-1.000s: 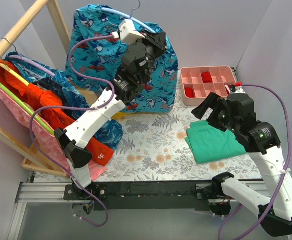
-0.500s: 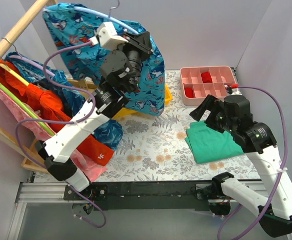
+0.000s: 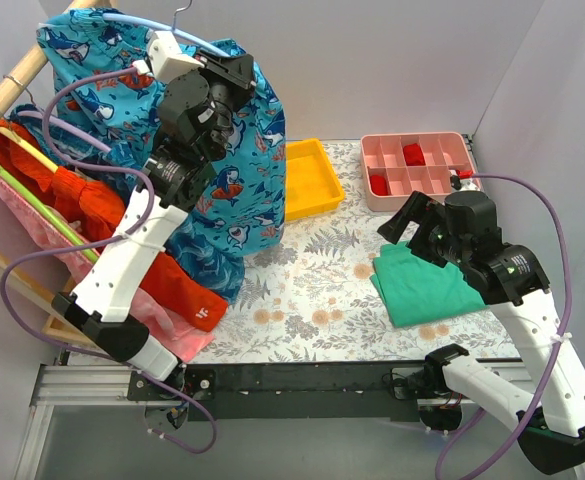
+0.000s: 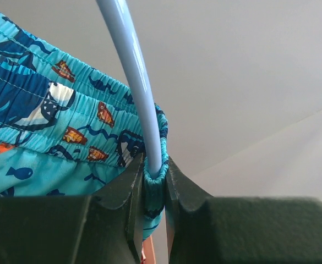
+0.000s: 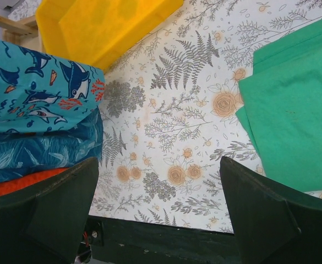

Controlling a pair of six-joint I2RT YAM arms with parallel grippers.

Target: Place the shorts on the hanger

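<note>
The turquoise shorts (image 3: 237, 190) with a shark print hang over the light-blue hanger (image 3: 122, 20), whose silver hook (image 3: 179, 14) sticks up at the top left. My left gripper (image 3: 234, 72) is raised high and shut on the hanger's right end with the shorts' waistband wrapped around it. In the left wrist view the hanger (image 4: 129, 66) runs down between the closed jaws, and the shorts (image 4: 45, 137) spread to the left. My right gripper (image 3: 412, 215) is open and empty, hovering above the table right of centre. The shorts also show in the right wrist view (image 5: 34, 93).
A wooden rack (image 3: 27, 70) at the left holds orange, pink and dark teal garments (image 3: 187, 265). A yellow bin (image 3: 307, 180) and a pink compartment tray (image 3: 417, 165) stand at the back. A folded green cloth (image 3: 432, 285) lies under my right arm.
My left gripper has carried the hanger and shorts to the left toward the wooden rack, uncovering the yellow bin. The right arm has stayed nearly still.
</note>
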